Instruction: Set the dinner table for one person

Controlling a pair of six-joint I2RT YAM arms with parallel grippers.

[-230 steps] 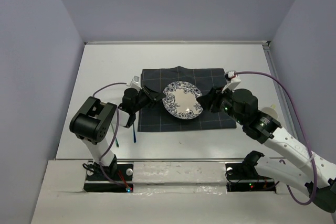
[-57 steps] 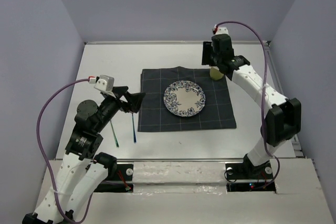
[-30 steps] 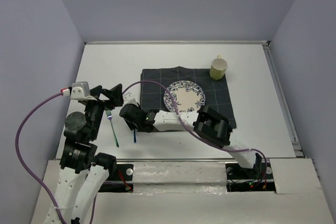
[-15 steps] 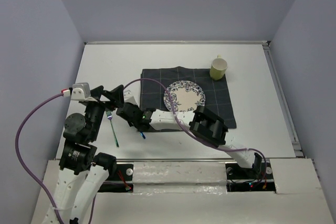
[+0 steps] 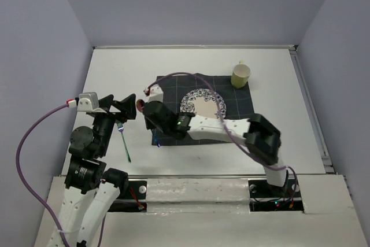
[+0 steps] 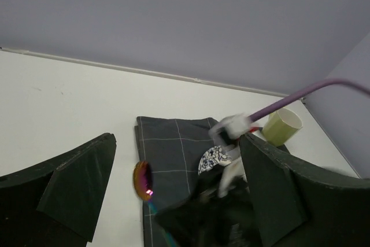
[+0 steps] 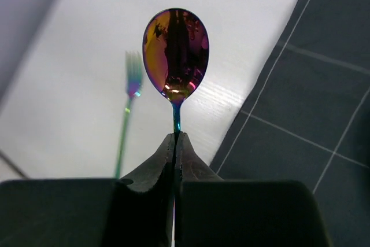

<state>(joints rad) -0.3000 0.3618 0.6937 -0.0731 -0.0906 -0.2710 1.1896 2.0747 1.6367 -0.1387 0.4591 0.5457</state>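
Dinner table below R gripper, pinched tight on spoon handle; L gripper wide apart, empty.

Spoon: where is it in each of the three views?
Top external: spoon left of centre, bowl just off the placemat's left edge.
Left wrist: spoon low, left of centre, bowl beside the placemat.
Right wrist: spoon centre, bowl upward, neck pinched in the right gripper.
Shared landmark: the dark plaid placemat.
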